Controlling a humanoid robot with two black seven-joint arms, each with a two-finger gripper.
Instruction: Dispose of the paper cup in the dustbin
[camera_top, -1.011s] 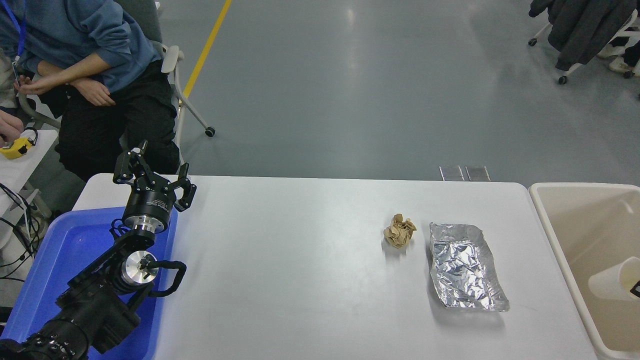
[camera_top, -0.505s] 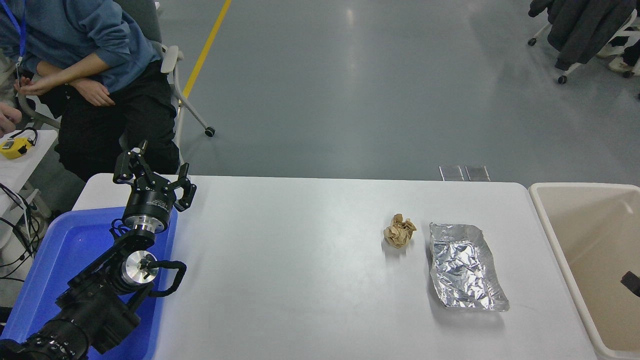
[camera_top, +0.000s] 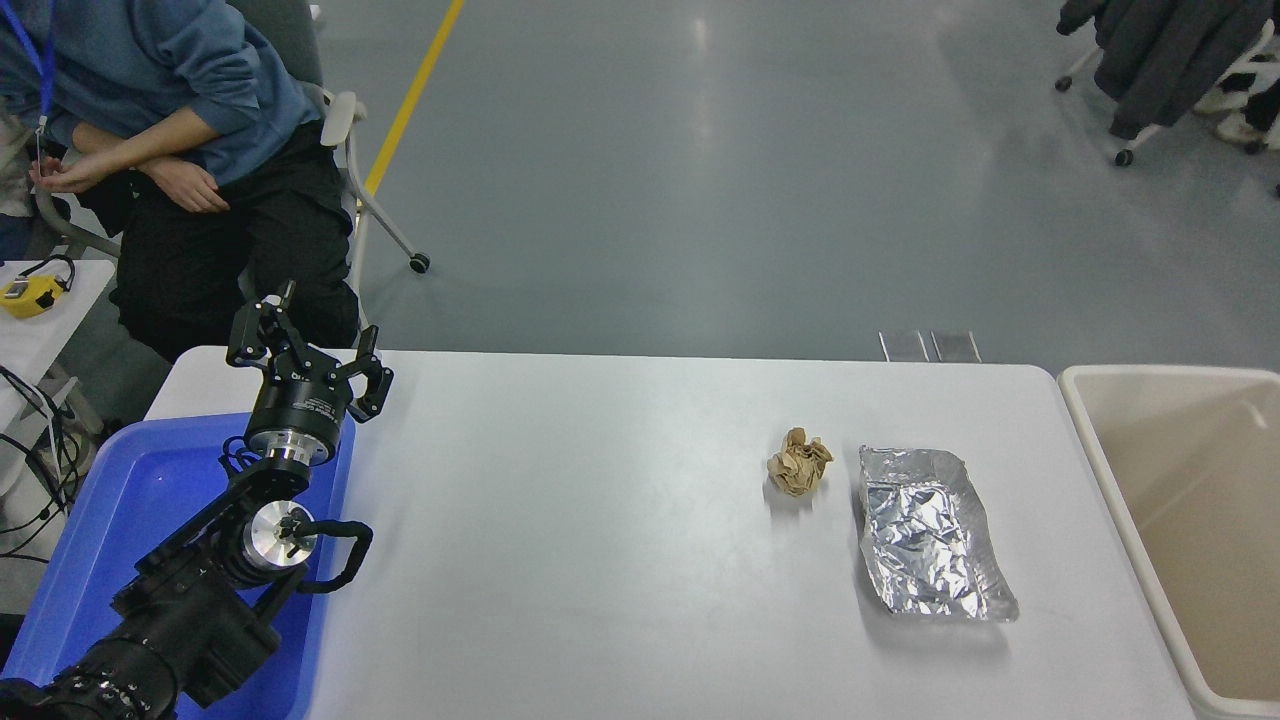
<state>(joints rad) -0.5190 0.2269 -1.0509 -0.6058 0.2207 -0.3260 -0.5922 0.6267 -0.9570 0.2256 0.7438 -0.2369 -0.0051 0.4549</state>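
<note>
**No cup in sight, right arm out of frame**

My left end effector (camera_top: 305, 350) sits parked near the worktop's far left corner, its fingers spread apart and holding nothing, poised above the far edge of the blue tray (camera_top: 120, 520) that overhangs the left edge. The right end effector does not appear in my view at all, so I cannot say how it stands.

Moving out across the worktop (camera_top: 600, 560), I see a crumpled brown paper ball (camera_top: 798, 462) right of centre, and just beside it a sheet of crinkled foil (camera_top: 930, 535) lying nearer the right edge. Beyond that edge stands the dustbin (camera_top: 1110, 480). The part of its inside that I can see is bare; the paper cup is nowhere visible, either on the worktop or in the visible part of the bin.

My judgement: the cup may lie in the bin's hidden portion, but I cannot confirm it. The risk is calling the job done blind, or mistaking the paper ball for the target and binning that instead. A person (camera_top: 170, 130) sits past the far left corner, close to the parked arm.
</note>
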